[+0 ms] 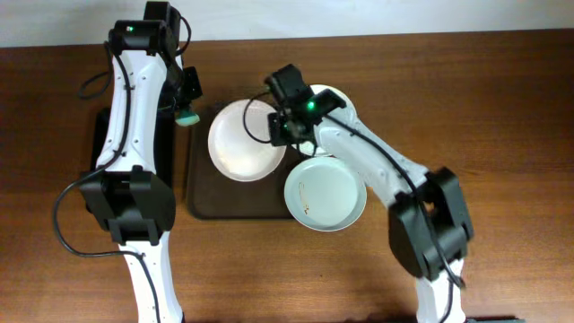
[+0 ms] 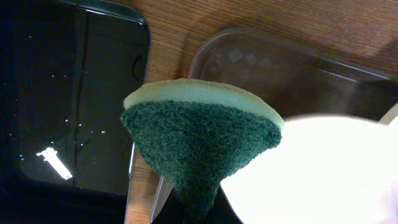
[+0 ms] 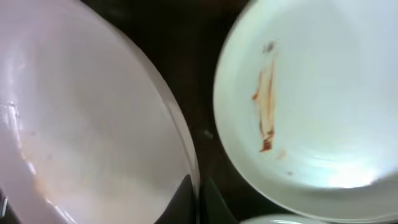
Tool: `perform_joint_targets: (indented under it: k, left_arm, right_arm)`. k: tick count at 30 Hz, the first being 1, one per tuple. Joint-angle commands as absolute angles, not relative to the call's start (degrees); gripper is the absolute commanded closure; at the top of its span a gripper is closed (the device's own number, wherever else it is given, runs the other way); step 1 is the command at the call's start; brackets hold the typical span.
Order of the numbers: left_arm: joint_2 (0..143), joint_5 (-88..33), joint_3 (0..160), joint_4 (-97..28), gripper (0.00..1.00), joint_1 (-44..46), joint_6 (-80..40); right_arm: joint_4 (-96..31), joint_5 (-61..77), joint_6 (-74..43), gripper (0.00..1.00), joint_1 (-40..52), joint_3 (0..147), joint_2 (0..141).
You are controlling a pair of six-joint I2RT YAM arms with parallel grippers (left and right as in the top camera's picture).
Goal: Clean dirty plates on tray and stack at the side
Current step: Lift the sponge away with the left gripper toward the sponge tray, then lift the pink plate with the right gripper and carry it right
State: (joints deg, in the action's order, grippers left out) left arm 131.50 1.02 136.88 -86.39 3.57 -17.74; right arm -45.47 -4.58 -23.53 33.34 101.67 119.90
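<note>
Plates (image 1: 247,142) overhead: two on tray (image 1: 211,205), one held above it, smeared plate (image 1: 326,191) overhanging tray's right rim; left fingers (image 1: 189,97) clamp sponge (image 1: 186,117) off tray's left.
Left wrist: sponge poised beside plate edge for scrubbing.
Right wrist: right fingers (image 3: 217,208) pinch centre plate (image 3: 93,124) rim, holding it up.

I see three white plates, two on the dark brown tray (image 1: 213,199) and the left one held above it. The left plate (image 1: 240,144) is over the tray's back left. The smeared plate (image 1: 327,193) has a red streak and hangs over its front right corner. The third plate (image 1: 337,97) is at back right, half hidden.
</note>
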Motion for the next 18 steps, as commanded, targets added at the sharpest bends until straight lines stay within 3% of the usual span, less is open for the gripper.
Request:
perform_joint_targets:
  k: [1, 9, 12, 18]
  left_arm:
    - [131.2, -0.2, 137.7, -85.5, 0.99, 3.9, -17.0]
    - [131.6, -0.2, 137.7, -84.9, 0.99, 3.9, -17.0]
    - [131.6, 0.0, 137.7, -84.9, 0.99, 3.9, -17.0]
    - [131.6, 0.0, 136.8, -84.4, 0.99, 3.9, -17.0]
  right_arm:
    - [-47.6, -31.6, -22.7, 0.96, 40.0, 101.6, 116.5]
    - [-51.7, -58.5, -21.1, 0.96, 50.7, 101.6, 116.6]
    - [-53.3, -58.7, -14.1, 0.96, 52.5, 101.6, 116.6]
    - [-59.3, -59.2, -13.7, 0.96, 55.2, 101.6, 116.6]
